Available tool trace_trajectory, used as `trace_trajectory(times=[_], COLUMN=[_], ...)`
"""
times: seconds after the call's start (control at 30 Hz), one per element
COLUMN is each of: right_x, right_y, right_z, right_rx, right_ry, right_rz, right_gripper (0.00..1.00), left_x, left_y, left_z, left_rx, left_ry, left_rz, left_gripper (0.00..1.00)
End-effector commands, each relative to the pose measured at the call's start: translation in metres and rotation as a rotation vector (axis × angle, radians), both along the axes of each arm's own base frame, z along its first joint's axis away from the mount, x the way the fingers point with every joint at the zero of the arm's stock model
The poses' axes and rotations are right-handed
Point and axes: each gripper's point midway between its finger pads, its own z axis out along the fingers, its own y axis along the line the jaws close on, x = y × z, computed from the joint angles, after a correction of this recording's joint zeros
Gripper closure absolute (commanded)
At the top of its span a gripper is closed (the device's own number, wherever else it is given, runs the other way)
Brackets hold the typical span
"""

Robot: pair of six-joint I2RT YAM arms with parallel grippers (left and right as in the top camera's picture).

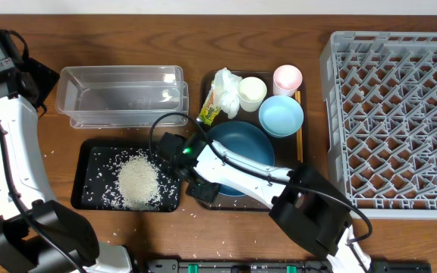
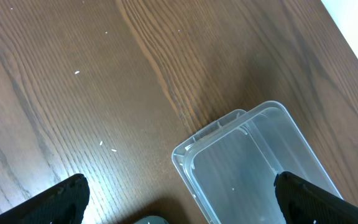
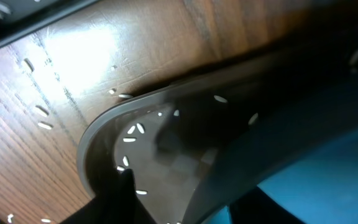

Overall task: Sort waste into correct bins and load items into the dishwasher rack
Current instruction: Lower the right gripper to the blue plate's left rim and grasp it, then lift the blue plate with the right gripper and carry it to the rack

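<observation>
The deep-blue plate (image 1: 241, 144) lies on the brown serving tray (image 1: 300, 102). My right gripper (image 1: 196, 182) is at its near-left rim. In the right wrist view its fingers (image 3: 191, 205) straddle the plate's rim (image 3: 303, 155), closing on it. White rice (image 1: 139, 182) is piled in the black tray (image 1: 89, 178). The clear tub (image 1: 124, 95) stands behind it. The tissue (image 1: 226, 85), the wrapper (image 1: 209, 112), the white cup (image 1: 252, 92), the pink cup (image 1: 287, 77) and the light-blue bowl (image 1: 281, 115) are on the brown tray. My left gripper (image 1: 36, 83) is open and empty above the tub's corner (image 2: 241, 162).
The grey dishwasher rack (image 1: 397, 114) fills the right side and holds nothing. Loose rice grains lie on the wood around the black tray and on the brown tray's corner (image 3: 104, 130). My right arm reaches in from the front edge.
</observation>
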Motion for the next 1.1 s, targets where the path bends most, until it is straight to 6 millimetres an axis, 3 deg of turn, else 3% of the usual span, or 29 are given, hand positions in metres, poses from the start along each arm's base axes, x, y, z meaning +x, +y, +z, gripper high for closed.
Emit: trace_trajectory(times=[0.0,0.5,0.63,0.83,1.07], right_x=[0.003,0.003,0.003,0.011,0.035], right_y=[-0.002,-0.002,-0.002,0.004,0.025], right_z=[0.0,0.003,0.008,0.04,0.101], right_rx=[-0.008,-0.01,-0.015,-0.005,0.101], right_ry=[-0.012,-0.01,-0.007,-0.013,-0.07], right_rz=[-0.02,-0.02,-0.025,-0.034,-0.058], right_gripper=[0.65,0.99,0.99,0.99,0.99], left_x=[-0.002,-0.002,-0.002,-0.002,-0.002], left_y=[0.0,0.0,0.0,0.0,0.0], left_z=[0.005,0.005,0.005,0.005,0.005], left_rx=[0.006,0.006,0.006,0.006,0.006], left_ry=[-0.009,-0.009,-0.009,-0.01,-0.009], left_rz=[0.008,0.008,0.007,0.008,0.008], left_gripper=[0.02,0.02,0.02,0.02,0.02])
